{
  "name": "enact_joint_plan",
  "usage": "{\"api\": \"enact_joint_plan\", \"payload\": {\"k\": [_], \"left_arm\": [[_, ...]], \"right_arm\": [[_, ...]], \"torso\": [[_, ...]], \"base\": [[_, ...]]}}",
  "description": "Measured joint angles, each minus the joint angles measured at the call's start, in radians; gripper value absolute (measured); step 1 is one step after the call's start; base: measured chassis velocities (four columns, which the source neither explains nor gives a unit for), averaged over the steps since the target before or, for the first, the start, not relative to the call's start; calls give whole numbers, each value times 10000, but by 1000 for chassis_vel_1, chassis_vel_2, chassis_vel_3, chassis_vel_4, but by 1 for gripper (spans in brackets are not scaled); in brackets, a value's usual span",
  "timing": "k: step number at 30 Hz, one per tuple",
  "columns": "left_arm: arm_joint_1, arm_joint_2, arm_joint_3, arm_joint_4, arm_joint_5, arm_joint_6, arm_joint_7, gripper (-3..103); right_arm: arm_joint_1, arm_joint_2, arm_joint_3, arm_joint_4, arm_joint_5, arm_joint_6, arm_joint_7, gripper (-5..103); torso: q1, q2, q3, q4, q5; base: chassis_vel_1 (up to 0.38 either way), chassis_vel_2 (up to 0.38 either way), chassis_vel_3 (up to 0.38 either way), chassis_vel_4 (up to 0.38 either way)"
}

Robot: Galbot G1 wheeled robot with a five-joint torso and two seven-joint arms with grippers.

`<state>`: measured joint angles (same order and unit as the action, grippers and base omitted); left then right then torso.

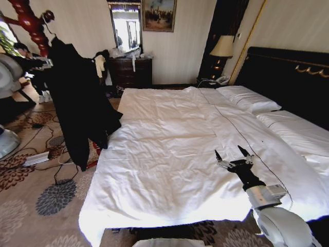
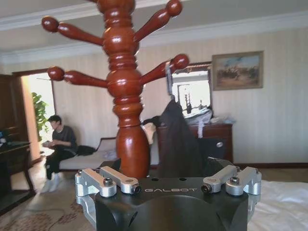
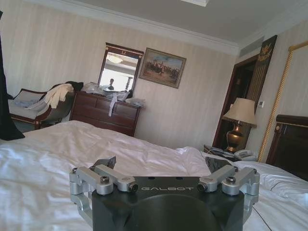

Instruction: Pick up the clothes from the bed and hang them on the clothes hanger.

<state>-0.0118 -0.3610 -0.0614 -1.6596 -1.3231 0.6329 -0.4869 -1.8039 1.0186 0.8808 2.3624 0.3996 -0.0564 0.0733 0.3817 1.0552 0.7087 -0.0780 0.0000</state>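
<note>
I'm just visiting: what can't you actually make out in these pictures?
- Left tool: its fingers are mostly hidden behind its silver links in the left wrist view.
- Coat stand: its base is hidden behind the hanging black coat.
- Right tool is open over the bed.

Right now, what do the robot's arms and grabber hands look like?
The right gripper has two thin dark pointed fingers on silver metal links, then a black ribbed wrist and a smooth white-grey arm shell. Close up in the wrist views, each gripper's base is a black block with GALBOT printed in pale letters, flanked by silver linkage bars with dark bolts. The left gripper looks the same kind, with a white rounded arm.
</note>
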Motion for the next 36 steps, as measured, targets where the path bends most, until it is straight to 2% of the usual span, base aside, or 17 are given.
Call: {"api": "enact_joint_plan", "payload": {"k": [3,5,8,9,13,19,27,28,31,32,36], "left_arm": [[195,96,-84,-392,-301,-584,198,100],[279,114,-107,-508,-360,-755,231,100],[894,180,-336,-982,-389,-1590,372,100],[894,180,-336,-982,-389,-1590,372,100],[1873,241,-913,-1559,-235,-2342,407,100],[2918,112,-1725,-1931,-8,-2732,413,100],[5131,-430,-3254,-2788,360,-3172,561,100],[5131,-430,-3254,-2788,360,-3172,561,100],[6633,-626,-4232,-3177,829,-3427,790,100],[6633,-626,-4232,-3177,829,-3427,790,100],[8665,-1024,-5656,-3792,1367,-3620,1088,100]], "right_arm": [[0,1,0,0,0,0,0,100],[0,0,0,0,0,0,0,100],[0,0,0,0,0,0,0,100],[0,0,0,0,0,0,0,100],[0,0,0,0,0,0,0,100],[0,0,0,0,0,0,0,100],[0,0,0,0,0,0,0,100],[0,0,0,0,0,0,0,100],[0,-1,0,0,0,0,0,100],[0,-1,0,0,0,0,0,100],[0,-1,-1,0,0,0,0,100]], "torso": [[0,0,0,0,0],[0,0,0,-1,1],[0,0,1,0,0],[0,0,1,0,0],[1,0,1,1,2],[2,0,1,3,-3],[2,0,1,0,0],[2,0,1,0,0],[2,0,1,2,-1],[2,0,1,2,-1],[1,0,0,0,1]], "base": [[0,0,0,0],[0,0,0,0],[0,0,0,0],[0,0,0,0],[0,0,0,0],[0,0,0,0],[0,0,0,0],[0,0,0,0],[0,0,0,0],[0,0,0,0],[0,0,0,0]]}}
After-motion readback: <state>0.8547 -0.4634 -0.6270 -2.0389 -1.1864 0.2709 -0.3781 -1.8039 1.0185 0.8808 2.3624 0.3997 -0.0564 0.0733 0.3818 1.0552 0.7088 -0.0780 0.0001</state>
